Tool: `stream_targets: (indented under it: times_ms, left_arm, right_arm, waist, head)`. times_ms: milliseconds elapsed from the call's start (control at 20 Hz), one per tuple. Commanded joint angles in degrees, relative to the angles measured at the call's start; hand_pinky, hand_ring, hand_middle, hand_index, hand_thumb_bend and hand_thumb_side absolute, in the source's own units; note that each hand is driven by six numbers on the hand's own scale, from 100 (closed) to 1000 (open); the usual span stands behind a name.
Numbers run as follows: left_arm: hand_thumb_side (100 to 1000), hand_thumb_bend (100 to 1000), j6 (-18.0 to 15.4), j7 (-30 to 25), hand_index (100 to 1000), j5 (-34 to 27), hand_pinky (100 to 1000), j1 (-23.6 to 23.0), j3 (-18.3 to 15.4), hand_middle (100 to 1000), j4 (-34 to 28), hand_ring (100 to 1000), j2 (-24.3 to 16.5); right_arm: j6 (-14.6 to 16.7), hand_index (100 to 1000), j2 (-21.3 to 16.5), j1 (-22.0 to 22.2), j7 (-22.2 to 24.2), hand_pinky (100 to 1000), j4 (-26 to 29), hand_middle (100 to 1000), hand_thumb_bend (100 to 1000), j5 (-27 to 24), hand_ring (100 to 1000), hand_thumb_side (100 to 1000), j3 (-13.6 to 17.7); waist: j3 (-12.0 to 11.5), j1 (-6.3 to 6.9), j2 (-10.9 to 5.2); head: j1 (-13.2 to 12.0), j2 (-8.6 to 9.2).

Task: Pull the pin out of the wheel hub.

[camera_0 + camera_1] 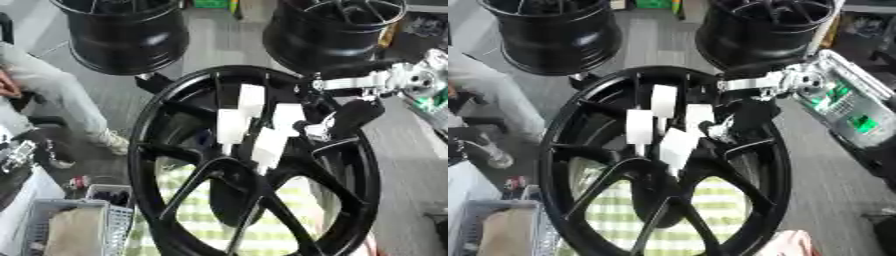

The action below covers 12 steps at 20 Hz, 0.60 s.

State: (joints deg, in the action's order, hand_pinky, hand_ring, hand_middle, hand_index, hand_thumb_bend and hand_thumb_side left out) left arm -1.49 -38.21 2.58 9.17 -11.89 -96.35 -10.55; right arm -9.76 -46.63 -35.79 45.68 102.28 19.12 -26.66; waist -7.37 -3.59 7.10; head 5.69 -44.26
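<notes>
A large black wheel hub point(166, 150) lies flat in the middle, its spokes facing me. Several white pins stick out around its centre: one on top point(251, 100), one on the left point(232, 125), one on the right point(288, 116) and one lower down point(269, 145). My right arm comes in from the upper right with a silver wrist point(385, 80). Its black hand point(352, 117) lies against the hub just right of the right-hand pin, with a small silvery part point(317, 131) beside that pin. The dark hand blends into the black spokes. My left hand shows at the far left edge.
Two more black wheel rims point(131, 35) point(332, 30) stand behind on the grey floor. A green-checked cloth point(210, 220) lies under the hub. A grey basket point(35, 220) holding a cloth sits at the lower left. A person's trouser leg point(52, 95) shows at the left.
</notes>
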Motion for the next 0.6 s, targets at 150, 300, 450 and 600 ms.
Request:
stream_targets:
  times_ms: [150,300,450,600]
  left_arm:
    - [862,100,-0.1,-0.15,782,-0.09,650,0.86,-0.11,636,-0.98,606,-0.96]
    - [862,100,-0.12,-0.15,782,-0.13,650,0.92,-0.1,636,-1.01,606,-0.93]
    - [862,100,-0.11,-0.17,782,-0.13,651,0.91,-0.09,636,-1.0,606,-0.9]
    - [862,100,-0.12,-0.17,782,-0.14,651,0.95,-0.09,636,-1.01,606,-0.87]
  right_arm:
    - [0.33,977,-0.73,-0.78,0.43,796,-0.71,881,127,0.91,833,540,0.39]
    - [0.36,956,-0.45,-0.79,0.48,783,-1.21,849,118,1.21,809,534,0.24]
    - [0.35,932,0.01,-0.83,0.29,772,-1.89,824,113,1.72,793,525,0.08]
    - [0.57,919,0.57,-0.86,-0.12,765,-2.5,807,108,2.09,784,525,-0.21]
  waist:
    - [0.04,0.27,-0.53]
    - [0.05,0.31,-0.52]
    - [0.04,0.33,-0.52]
    - [0.0,0.35,-0.52]
  head:
    - [0.02,0.15]
    - [0.05,0.15]
    - [0.05,0.15]
    - [0.12,0.15]
